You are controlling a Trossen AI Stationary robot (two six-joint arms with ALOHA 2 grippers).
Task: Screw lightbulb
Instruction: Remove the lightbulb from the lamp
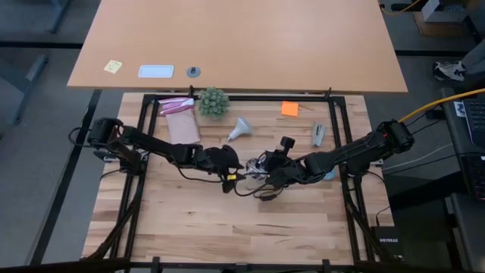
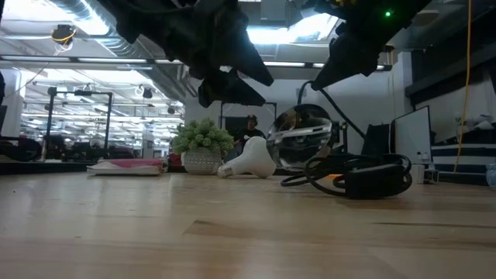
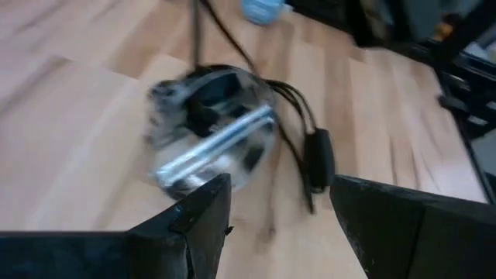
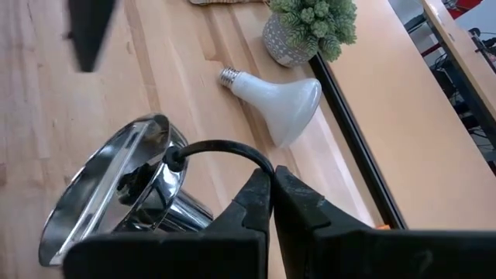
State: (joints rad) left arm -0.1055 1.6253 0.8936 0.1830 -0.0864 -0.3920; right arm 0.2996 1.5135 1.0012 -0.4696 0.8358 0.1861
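The white lightbulb [image 1: 239, 129] [image 4: 275, 97] lies on its side on the wooden table, screw base toward the middle, with no gripper touching it. The silvery socket [image 1: 258, 164] [image 2: 299, 139] with its black cord is at the table's middle, tilted on edge. My right gripper [image 4: 271, 190] [image 1: 268, 169] stands behind it, shut on the cord. My left gripper [image 3: 279, 217] [image 1: 233, 171] hovers open, just left of the socket and facing its open side [image 3: 213, 139], with nothing between its fingers. My right gripper pinches the black cord [image 4: 260, 161] between its two shut fingers, right where it loops out of the socket's back. The fingers slant down from the table's right side. The socket hangs tilted below them, its lower rim [image 2: 294, 167] looking just clear of the table.
A small green plant [image 1: 213, 101] stands by the far rail, with a pink packet [image 1: 176, 106] to its left. An orange note [image 1: 289, 108] and a grey object [image 1: 318, 134] lie at the far right. The cord's switch [image 2: 372, 182] trails in front; a light-blue object [image 3: 263, 9] lies beyond.
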